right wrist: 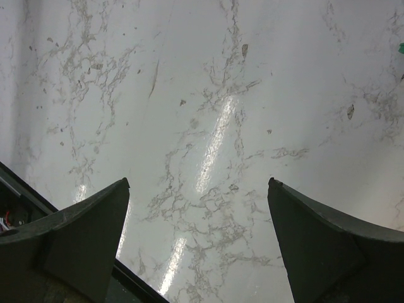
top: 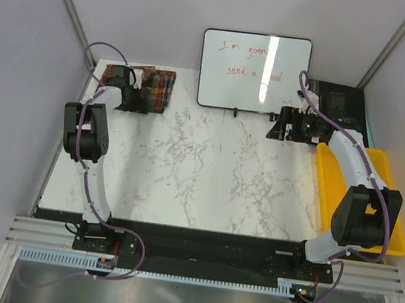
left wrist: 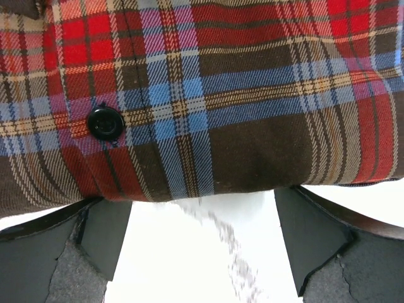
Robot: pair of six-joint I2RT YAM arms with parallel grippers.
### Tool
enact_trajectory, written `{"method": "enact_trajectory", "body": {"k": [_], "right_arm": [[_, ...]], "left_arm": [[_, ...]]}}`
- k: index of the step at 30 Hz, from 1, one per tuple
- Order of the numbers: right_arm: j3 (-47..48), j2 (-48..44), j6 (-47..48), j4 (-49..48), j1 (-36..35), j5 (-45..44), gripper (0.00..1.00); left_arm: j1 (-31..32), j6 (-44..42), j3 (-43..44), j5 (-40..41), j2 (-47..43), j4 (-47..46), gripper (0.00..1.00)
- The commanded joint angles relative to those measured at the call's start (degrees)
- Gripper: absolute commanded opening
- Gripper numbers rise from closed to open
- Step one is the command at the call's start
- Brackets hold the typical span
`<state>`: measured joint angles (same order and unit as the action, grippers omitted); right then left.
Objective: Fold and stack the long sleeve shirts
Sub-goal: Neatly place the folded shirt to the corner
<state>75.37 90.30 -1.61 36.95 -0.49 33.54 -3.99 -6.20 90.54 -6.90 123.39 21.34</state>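
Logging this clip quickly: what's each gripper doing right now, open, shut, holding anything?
Left gripper: open, empty, at the edge of the plaid shirt.
Right gripper: open, empty, over the marble table.

The long sleeve shirt (top: 160,90) at the far-left corner of the table (top: 199,173) is plaid: red and orange-red blocks, dark brown blocks, blue bands, thin tan and white lines. Its button (left wrist: 105,122) is glossy black. The table is white marble-pattern with grey veining. The bin (top: 324,194) at the right edge is solid yellow. The whiteboard (top: 233,88) at the far edge is white, black-framed, with red handwriting. The left arm (top: 95,186) and right arm (top: 352,158) have white links and black joints.
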Motion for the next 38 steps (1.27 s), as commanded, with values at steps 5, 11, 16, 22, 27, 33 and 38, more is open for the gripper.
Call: {"method": "enact_trajectory", "body": {"k": [5, 11, 16, 22, 27, 33, 38], "right_arm": [[0.7, 0.9, -0.3, -1.3, 0.2, -0.8, 0.98], [3.4, 0.1, 0.9, -0.2, 0.2, -1.7, 0.98], [6.7, -0.7, 1.2, 1.5, 0.2, -4.9, 0.98], [6.3, -3.4, 4.0, 2.2, 0.2, -7.6, 0.98], [-1.4, -6.4, 1.7, 0.8, 0.2, -10.5, 0.98], [-11.6, -10.7, 3.4, -0.4, 0.2, -12.5, 0.98], [-16.4, -14.1, 3.5, -2.8, 0.3, -12.5, 0.98]], "left_arm": [[0.6, 2.6, 9.7, -1.9, 5.8, 2.4, 0.99], [1.3, 1.4, 3.4, -7.1, -7.6, 3.8, 0.99], [1.4, 1.8, 3.6, -10.6, -20.0, 14.5, 0.99], [1.4, -1.5, -1.7, -11.7, -35.4, 20.5, 0.99], [1.4, -2.2, -12.9, -14.3, -44.5, 21.7, 0.99], [1.4, -1.6, -25.2, -14.3, -52.4, 20.8, 0.99], [2.7, -1.5, -28.1, -14.3, -53.8, 20.1, 0.99]]}}
